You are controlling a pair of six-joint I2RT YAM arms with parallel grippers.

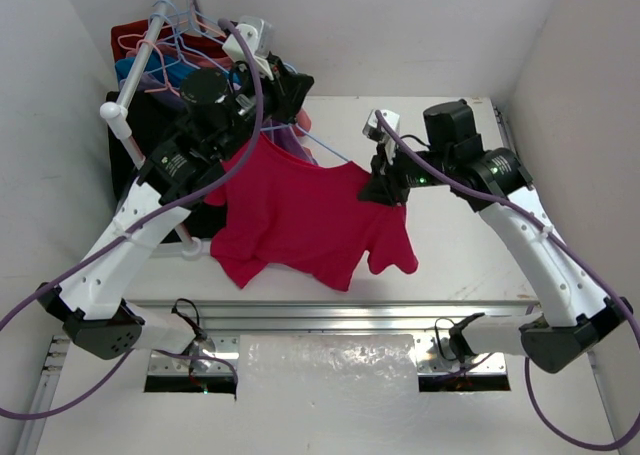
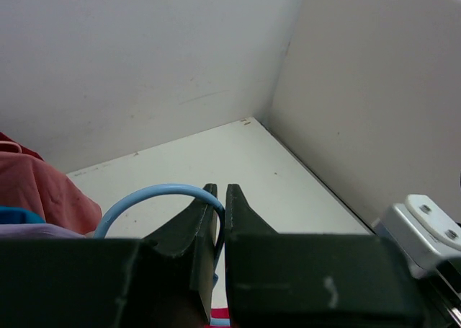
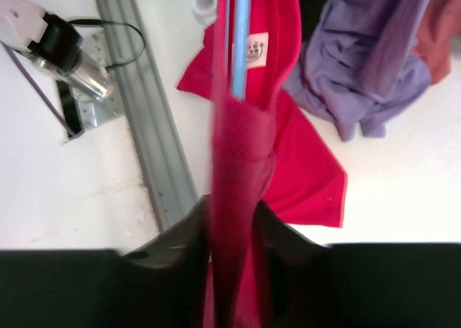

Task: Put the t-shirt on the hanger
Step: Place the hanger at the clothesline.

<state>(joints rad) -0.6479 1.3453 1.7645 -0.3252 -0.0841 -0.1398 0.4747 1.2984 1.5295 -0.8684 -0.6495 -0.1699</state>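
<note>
A flat white surface is enclosed by white walls. At its far left corner stands a white rail crowded with pink wire hangers and red, blue and black garments.

The bright magenta-red short-sleeved t-shirt is held spread in the air between the two arms, with its hem drooping toward the surface. A thin light-blue wire hanger is seen crossing from the collar toward the right shoulder.

The left claw is pressed shut on the curved hook of the hanger. The right claw is narrowed onto a bunched fold of the t-shirt at the shoulder, with cloth pinched between its jaws.

The task is judged to be partly done. The hanger has been fed in through the neck, but the right shoulder is not yet seated over the wire's end, and the left shoulder cannot be checked behind the arm.

Only the top view gives the whole garment and both arms. Only the right wrist view shows the hanger disappearing into the cloth just beside the small white neck label, and a crumpled purple garment lying below. Only the left wrist view confirms the grip on the hook.
</note>
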